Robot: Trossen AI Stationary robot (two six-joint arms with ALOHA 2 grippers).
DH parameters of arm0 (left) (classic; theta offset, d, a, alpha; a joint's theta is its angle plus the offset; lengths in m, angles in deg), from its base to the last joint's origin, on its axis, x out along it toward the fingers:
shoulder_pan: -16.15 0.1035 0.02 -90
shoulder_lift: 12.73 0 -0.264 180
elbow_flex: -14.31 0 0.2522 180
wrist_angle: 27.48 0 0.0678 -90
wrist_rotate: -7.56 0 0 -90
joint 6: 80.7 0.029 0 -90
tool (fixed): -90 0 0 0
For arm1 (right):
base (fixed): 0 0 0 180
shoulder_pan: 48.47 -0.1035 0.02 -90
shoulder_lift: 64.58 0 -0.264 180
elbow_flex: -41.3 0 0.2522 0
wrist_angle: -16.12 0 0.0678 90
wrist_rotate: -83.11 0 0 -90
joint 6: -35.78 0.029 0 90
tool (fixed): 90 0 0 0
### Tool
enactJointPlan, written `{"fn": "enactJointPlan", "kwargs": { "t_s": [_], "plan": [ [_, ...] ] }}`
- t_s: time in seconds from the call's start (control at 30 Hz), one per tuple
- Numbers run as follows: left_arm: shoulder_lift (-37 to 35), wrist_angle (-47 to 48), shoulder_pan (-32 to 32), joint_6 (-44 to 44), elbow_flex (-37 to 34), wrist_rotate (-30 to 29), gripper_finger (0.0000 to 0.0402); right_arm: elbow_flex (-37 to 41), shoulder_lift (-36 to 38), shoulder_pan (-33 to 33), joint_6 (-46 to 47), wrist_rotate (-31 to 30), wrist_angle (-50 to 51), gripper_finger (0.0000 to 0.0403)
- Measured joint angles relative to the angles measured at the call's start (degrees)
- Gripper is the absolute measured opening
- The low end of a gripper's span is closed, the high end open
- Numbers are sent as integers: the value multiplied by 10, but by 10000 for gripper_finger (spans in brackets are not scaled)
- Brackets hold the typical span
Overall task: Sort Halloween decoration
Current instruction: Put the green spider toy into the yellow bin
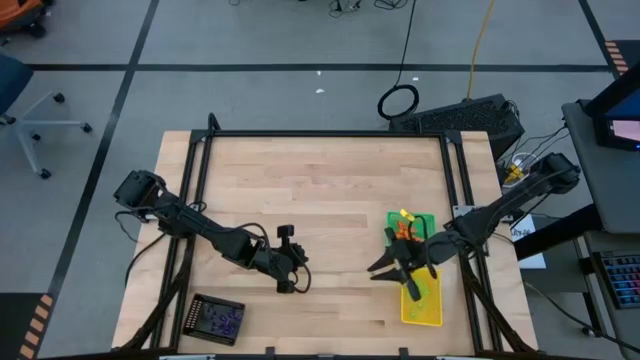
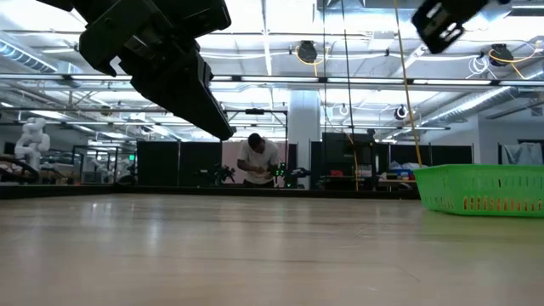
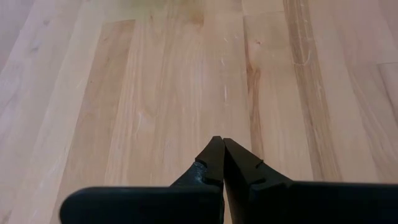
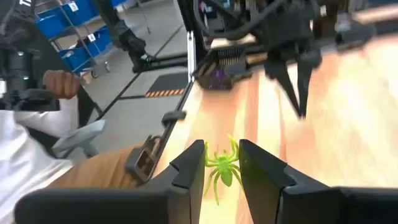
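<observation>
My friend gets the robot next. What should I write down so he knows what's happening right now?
Left gripper: shut, empty, over bare table.
Right gripper: shut on a green spider, near the green tray and yellow tray.
Black tray at the left front edge holds purple trinkets.
Done: some trinkets already in trays.
Left: drop the spider in a tray; which one is unclear.
</observation>
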State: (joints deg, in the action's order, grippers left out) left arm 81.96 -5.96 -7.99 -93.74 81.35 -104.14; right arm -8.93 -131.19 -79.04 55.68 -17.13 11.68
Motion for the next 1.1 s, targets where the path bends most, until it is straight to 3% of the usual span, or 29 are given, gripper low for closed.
{"fn": "enactJointPlan", "kwargs": {
  "t_s": [0.17,0.33,0.47,0.7,1.1],
  "plan": [
    [0,-10,0,0,0,0,4,0,55,-26,64,15,94,84],
    [0,-45,-1,-12,0,10,4,0,93,-56,131,78,131,84],
    [0,-86,-8,-32,0,23,4,0,107,-87,160,89,154,84],
    [0,-152,-51,-55,0,14,4,0,104,-130,237,67,236,84],
    [0,-181,-108,-78,0,-82,4,0,101,-189,432,-4,402,84]
  ]
}}
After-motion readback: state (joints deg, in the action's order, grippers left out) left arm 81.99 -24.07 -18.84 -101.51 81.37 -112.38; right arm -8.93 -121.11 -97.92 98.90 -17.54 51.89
